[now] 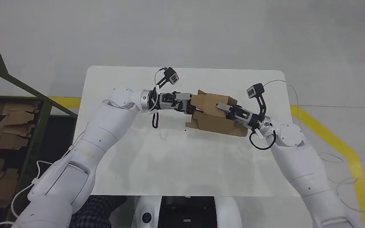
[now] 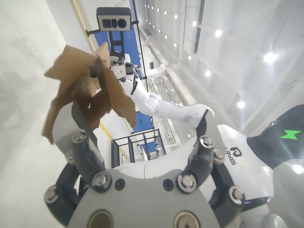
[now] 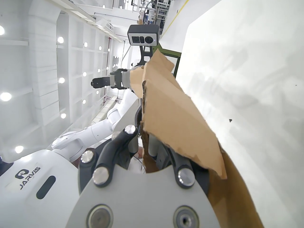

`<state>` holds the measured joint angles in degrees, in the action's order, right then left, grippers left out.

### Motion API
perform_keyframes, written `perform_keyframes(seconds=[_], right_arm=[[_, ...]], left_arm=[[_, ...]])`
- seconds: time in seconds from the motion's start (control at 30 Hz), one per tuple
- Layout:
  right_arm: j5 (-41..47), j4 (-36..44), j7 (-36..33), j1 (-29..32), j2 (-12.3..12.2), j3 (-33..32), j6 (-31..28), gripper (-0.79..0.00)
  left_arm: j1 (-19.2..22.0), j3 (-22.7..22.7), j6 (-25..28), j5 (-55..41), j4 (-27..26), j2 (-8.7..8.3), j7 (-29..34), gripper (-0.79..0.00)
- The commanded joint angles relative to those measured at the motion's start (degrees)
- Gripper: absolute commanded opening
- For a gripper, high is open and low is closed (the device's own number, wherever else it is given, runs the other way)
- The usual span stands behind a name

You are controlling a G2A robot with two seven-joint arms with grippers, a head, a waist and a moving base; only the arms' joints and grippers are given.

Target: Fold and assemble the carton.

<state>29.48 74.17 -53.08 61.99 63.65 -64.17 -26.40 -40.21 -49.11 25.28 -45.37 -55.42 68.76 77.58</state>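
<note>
The carton [image 1: 214,111] is a half-formed brown shell with panels and flaps splayed at odd angles and ragged edges. The white table [image 1: 142,165] lies beneath it, with its far edge closer to the carton than its near edge; whether the carton rests on the table or hangs just clear of it I cannot tell.

The right gripper [image 1: 235,114] is at one end of the carton, its fingers drawn together on a wall panel, as far as the overlapping cardboard lets me judge. The left gripper [image 1: 185,104] is at the opposite end with its jaws wide apart: one finger [image 2: 82,122] lies against a flap, the other [image 2: 204,124] stands in free air beside the carton.

Likely risks:
- The carton seems to be held at one end only, so it could sag, swivel or slip in that pinch.
- If the left finger pushes the flap off its crease, the flap may buckle or the frayed edge may tear further.
- If the left jaws close askew, they could crush two layers together.

The top view shows an arm at each end of the carton and the table below. The left wrist view makes the jaw gap and the finger on the flap plain, which from above are too small to judge. The right wrist view shows cardboard draped over that gripper's own fingers, and beyond the carton the left gripper's [image 3: 111,81] free finger jutting out.
</note>
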Motion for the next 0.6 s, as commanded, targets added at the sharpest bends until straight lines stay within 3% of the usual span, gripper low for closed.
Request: perform_keyframes(seconds=[0.0,0.17,0.57], right_arm=[[0.2,0.0,0.2,0.0,0.1,0.1,-0.2,-0.785],[1.1,-0.5,2.1,-0.3,0.5,0.4,-0.6,-0.785],[1.6,-0.6,-0.5,-0.6,0.9,0.6,-0.7,-0.785]], left_arm=[[0.0,0.1,-0.2,-0.1,0.3,0.2,0.4,0.0],[0.0,0.1,-0.5,-0.1,0.2,0.6,1.4,0.0],[-0.6,-2.3,0.8,0.3,-0.3,0.68,0.6,0.0]])
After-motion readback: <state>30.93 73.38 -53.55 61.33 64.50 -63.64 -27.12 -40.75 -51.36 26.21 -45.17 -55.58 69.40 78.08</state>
